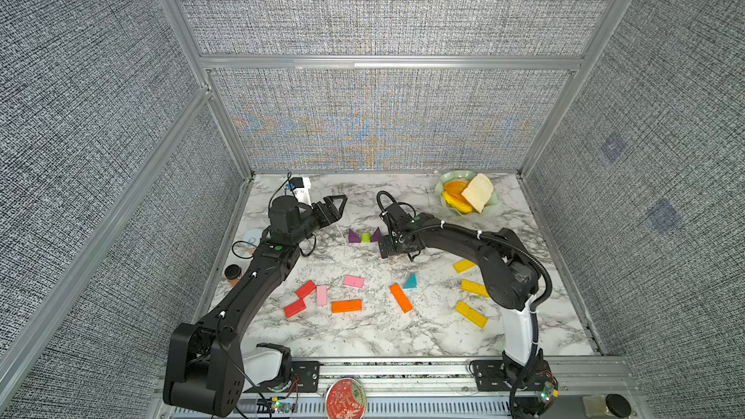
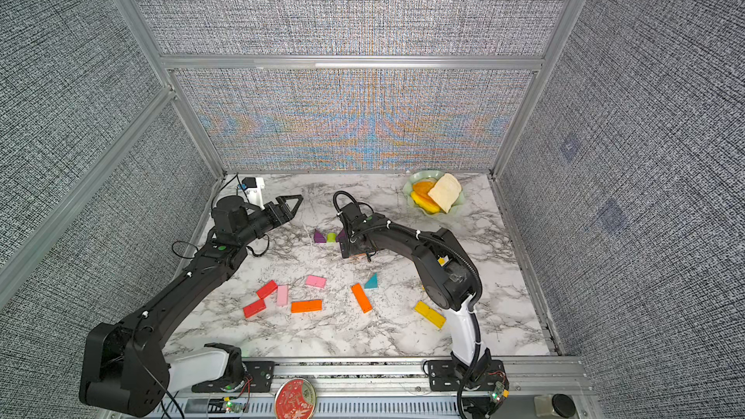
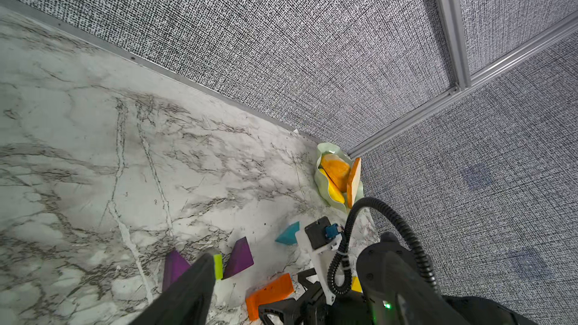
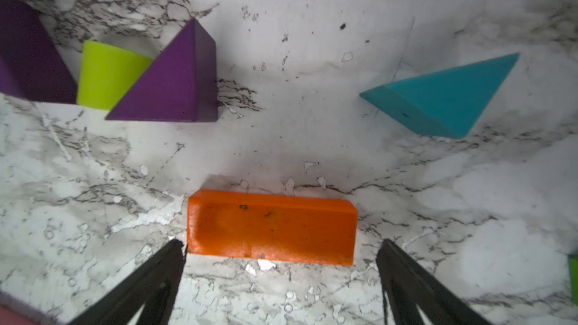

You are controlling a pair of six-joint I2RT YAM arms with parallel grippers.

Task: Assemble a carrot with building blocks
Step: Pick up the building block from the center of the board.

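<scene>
Hovering low near the back middle of the worktop, my right claw is poised beside two purple triangles flanking a lime stub in both top views, a trio I take for the carrot's leafy top. Most of the build looks undone: red bars, pink bars, orange bars, a teal triangle and yellow bars lie loose toward the front edge and right side. My left claw hangs raised near the back edge, left of middle; it is parted. Grey woven wall panels in aluminium framing box in the scuffed, marble-patterned top. A pale green bowl of toy fruit and bread sits in the back right corner.

From the left wrist, one finger crosses the triangles. A further orange bar lies under my right claw, with another teal triangle beyond it.

From the right wrist, my jaws stand wide apart with that orange bar flat between them, unclamped, near the triangles but not touching. By my reckoning it is the body's first piece.
</scene>
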